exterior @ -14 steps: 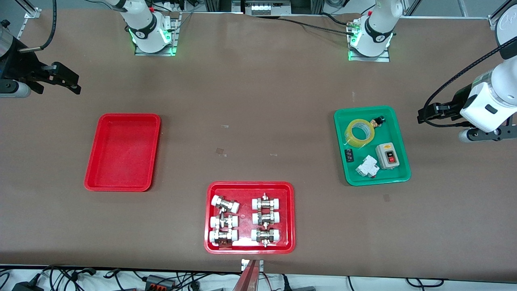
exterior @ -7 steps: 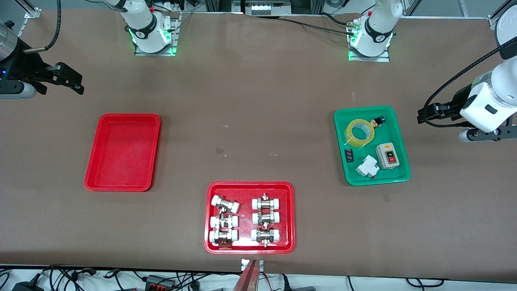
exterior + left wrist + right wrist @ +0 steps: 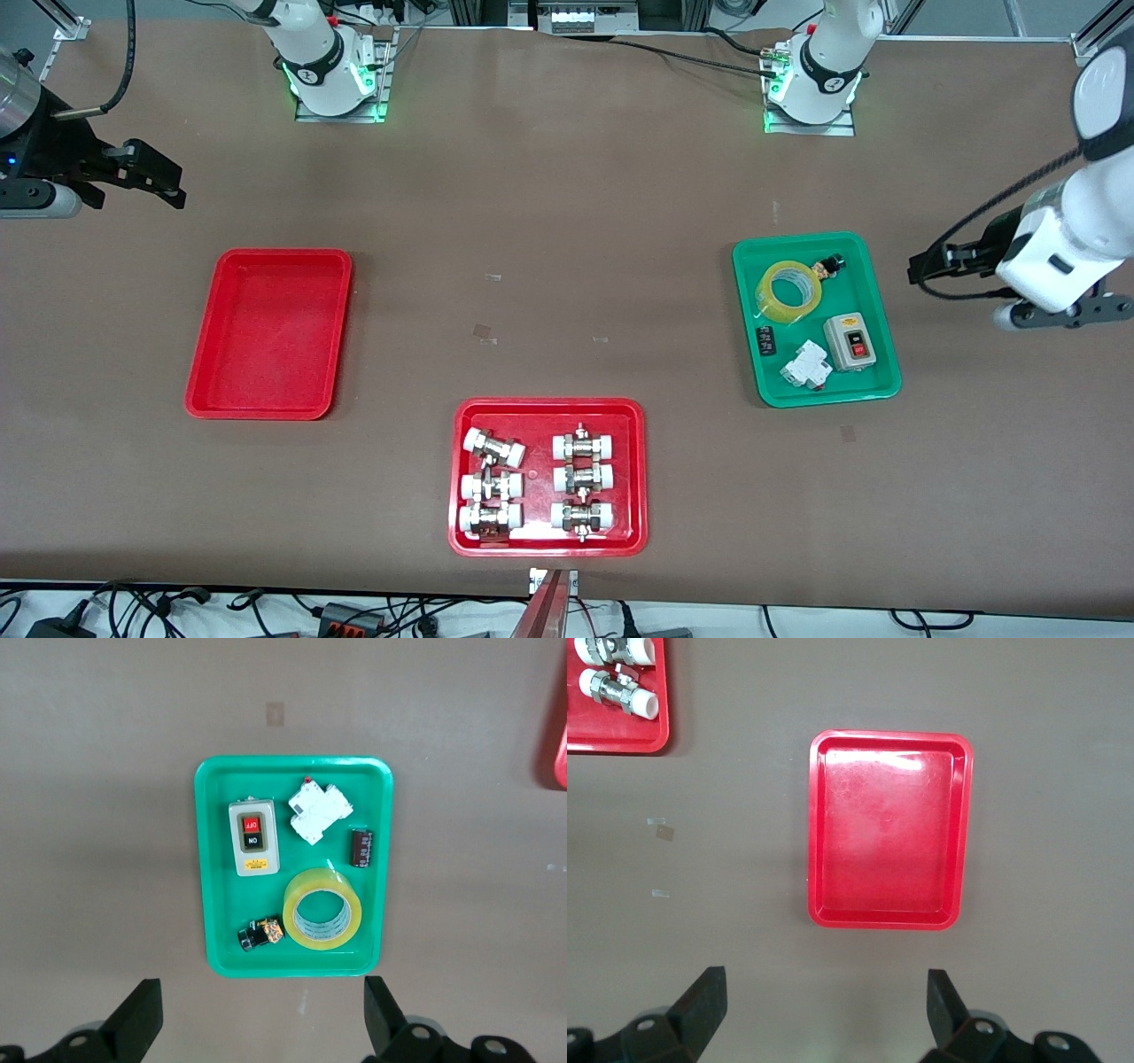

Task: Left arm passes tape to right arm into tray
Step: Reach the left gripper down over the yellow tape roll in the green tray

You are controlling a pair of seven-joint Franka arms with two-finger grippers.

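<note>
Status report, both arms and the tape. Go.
Left gripper open, above table beside green tray. Right gripper open, waiting. Tape in green tray, untouched. Red tray unobstructed.

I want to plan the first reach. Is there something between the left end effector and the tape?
Nothing visible blocks it. The left end effector, open, is over bare table beside the green tray. The tape lies flat in that tray, uncovered from above; a small black-and-brass part sits close beside it.

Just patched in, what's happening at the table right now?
Nothing is held yet. The tape lies in the green tray with a switch box. The left gripper hangs beside that tray, jaws open. The right gripper waits, open, at the table's other end. The plain red tray holds nothing.
</note>
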